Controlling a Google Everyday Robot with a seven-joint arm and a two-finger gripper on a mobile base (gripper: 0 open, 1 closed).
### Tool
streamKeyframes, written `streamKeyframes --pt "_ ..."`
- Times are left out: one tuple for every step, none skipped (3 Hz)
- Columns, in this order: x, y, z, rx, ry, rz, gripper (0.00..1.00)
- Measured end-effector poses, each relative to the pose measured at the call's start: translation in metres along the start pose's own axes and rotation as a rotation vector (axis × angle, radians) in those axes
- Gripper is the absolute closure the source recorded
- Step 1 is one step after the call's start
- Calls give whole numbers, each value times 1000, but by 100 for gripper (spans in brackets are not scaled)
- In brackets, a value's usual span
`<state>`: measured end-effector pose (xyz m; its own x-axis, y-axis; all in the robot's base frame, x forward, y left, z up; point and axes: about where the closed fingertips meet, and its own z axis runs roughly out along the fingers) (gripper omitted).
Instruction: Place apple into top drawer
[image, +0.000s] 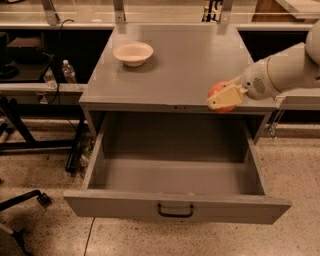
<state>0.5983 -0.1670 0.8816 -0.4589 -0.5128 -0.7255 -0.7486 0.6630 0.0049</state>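
The top drawer (115, 206) stands pulled open. Beyond it the gripper (226, 98) pinches the apple (215, 90) at the table's (175, 75) front-right edge — carrying seems underway. The next move calls for swinging out over the drawer, lowering, releasing. Farther back — a bowl (132, 52).

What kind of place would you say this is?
Probably a robotics lab or workshop: a speckled hard floor, a metal-framed bench, and a robot gripper holding the apple at the grey cabinet's front edge, behind the open top drawer.
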Motion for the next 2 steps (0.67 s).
streamKeyframes --pt "17 42 -8 40 -12 66 100" --pt "62 79 26 54 3 153 100"
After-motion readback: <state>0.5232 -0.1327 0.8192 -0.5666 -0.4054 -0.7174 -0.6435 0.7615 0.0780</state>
